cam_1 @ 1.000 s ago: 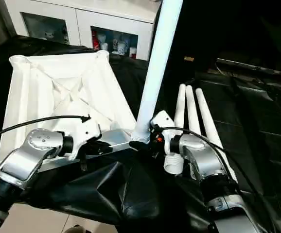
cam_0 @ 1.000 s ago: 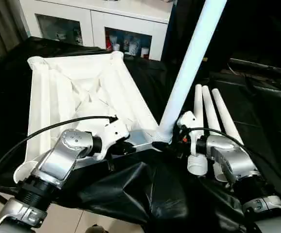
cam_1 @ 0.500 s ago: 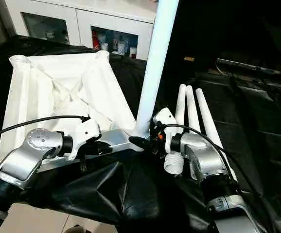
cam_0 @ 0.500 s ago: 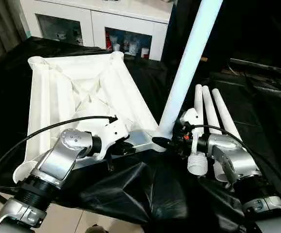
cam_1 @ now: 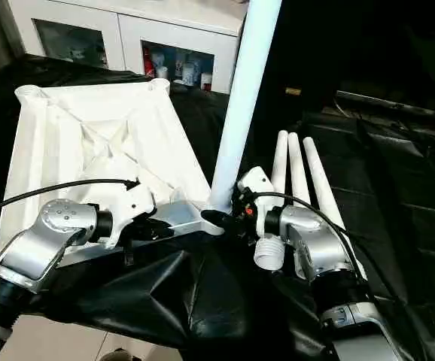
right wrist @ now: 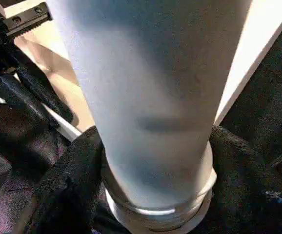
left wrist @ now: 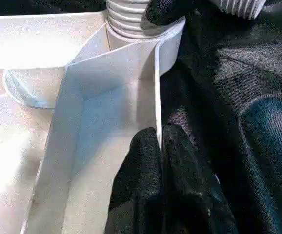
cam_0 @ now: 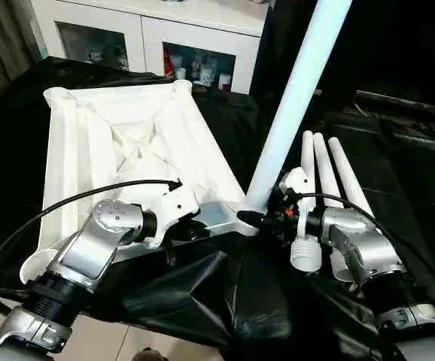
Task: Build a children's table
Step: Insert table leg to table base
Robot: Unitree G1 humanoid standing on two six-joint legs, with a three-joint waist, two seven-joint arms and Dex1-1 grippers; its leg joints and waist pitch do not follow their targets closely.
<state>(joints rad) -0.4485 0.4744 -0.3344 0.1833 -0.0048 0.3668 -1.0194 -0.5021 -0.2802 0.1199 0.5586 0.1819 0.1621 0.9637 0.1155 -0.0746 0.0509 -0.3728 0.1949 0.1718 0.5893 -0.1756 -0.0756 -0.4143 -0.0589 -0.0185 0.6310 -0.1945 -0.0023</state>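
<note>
The left claw (cam_0: 195, 228) is pinched shut on the near rim of the upside-down tabletop (cam_0: 127, 143), its silver forearm reaching in low from the left. The right claw (cam_0: 259, 220) wraps its black fingers (right wrist: 63, 185) around the threaded base of the raised leg (cam_0: 296, 98), which stands tilted in the near right corner socket (left wrist: 141, 29). Three more legs (cam_0: 324, 195) lie side by side on the black-draped surface (cam_0: 225, 301), just right of the wrist

Silver forearms (cam_0: 97, 252); black cables (cam_0: 67, 201); black fingers (left wrist: 146, 195).
</note>
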